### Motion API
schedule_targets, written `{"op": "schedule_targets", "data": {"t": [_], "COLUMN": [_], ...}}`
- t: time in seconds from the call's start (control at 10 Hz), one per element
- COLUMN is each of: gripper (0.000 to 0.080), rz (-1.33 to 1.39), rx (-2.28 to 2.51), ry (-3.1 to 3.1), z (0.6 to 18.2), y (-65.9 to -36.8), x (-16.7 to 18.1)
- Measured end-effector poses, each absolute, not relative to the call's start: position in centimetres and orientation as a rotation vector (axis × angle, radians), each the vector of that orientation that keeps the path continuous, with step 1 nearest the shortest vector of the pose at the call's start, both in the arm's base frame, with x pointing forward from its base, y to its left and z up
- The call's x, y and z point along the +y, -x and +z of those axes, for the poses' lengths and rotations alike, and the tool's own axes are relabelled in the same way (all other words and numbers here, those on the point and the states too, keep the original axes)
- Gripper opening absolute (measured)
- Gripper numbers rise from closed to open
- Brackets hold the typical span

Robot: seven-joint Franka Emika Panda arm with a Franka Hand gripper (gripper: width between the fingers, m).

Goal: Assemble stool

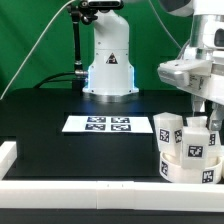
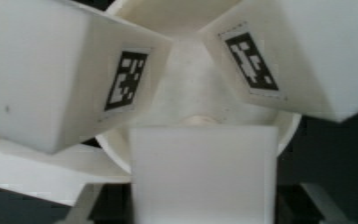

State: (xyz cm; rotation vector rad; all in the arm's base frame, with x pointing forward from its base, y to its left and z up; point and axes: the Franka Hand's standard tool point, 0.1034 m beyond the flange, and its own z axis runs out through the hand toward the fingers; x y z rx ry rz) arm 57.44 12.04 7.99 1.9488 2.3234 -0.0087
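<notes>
The stool's round white seat (image 1: 188, 165) stands at the exterior view's lower right, tags on its side. White block legs stand up from it: one (image 1: 166, 128) on the left, one (image 1: 197, 136) under my gripper (image 1: 203, 115). In the wrist view two tagged legs lean apart, one (image 2: 69, 85) and another (image 2: 300, 60), with the seat's rim (image 2: 202, 75) behind them. A third leg (image 2: 202, 170) stands upright between my fingers. Dark pads lie against both of its sides, so my gripper (image 2: 202, 200) is shut on it.
The marker board (image 1: 98, 124) lies flat on the black table in front of the robot base (image 1: 108, 70). White border rails run along the front edge (image 1: 80, 195) and the near left corner (image 1: 8, 152).
</notes>
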Motion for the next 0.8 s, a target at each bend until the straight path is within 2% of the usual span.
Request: {"op": "schedule_targets", "data": {"t": [0.4,0.8], "gripper": [0.0338,0.0338], "rz": [-0.053,-0.006], "rx": [1.680,1.318], "ry": [-2.574,-2.778], "z": [7.84,7.83], "y": [-56.71,-56.98], "x": [12.00,12.32]}}
